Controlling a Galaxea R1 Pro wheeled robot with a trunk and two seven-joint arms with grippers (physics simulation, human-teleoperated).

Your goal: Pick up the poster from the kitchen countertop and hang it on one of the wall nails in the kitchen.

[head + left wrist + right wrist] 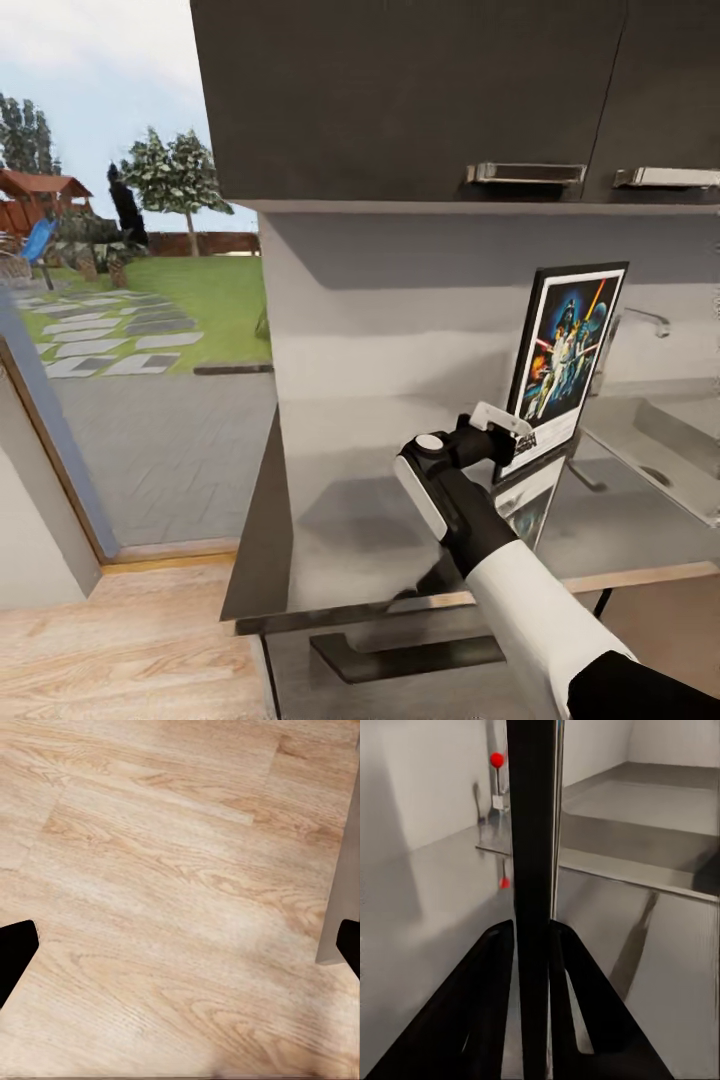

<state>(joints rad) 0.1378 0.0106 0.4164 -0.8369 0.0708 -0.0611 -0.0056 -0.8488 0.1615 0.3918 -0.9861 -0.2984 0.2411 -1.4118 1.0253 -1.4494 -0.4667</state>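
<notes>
The poster, black-framed with a white border and blue-black Star Wars artwork, stands upright on the glossy grey countertop beside the sink. My right gripper is shut on its lower left edge. In the right wrist view the poster appears edge-on as a dark strip pinched between the black fingers. I cannot tell whether its bottom edge touches the counter or hangs just above it. My left gripper hangs open over the wooden floor. The wall nails are out of view.
Dark upper cabinets with bar handles hang low over the counter. The inset sink and faucet lie right of the poster. A red-knobbed lever stands by the back wall. A large opening at the left faces a garden.
</notes>
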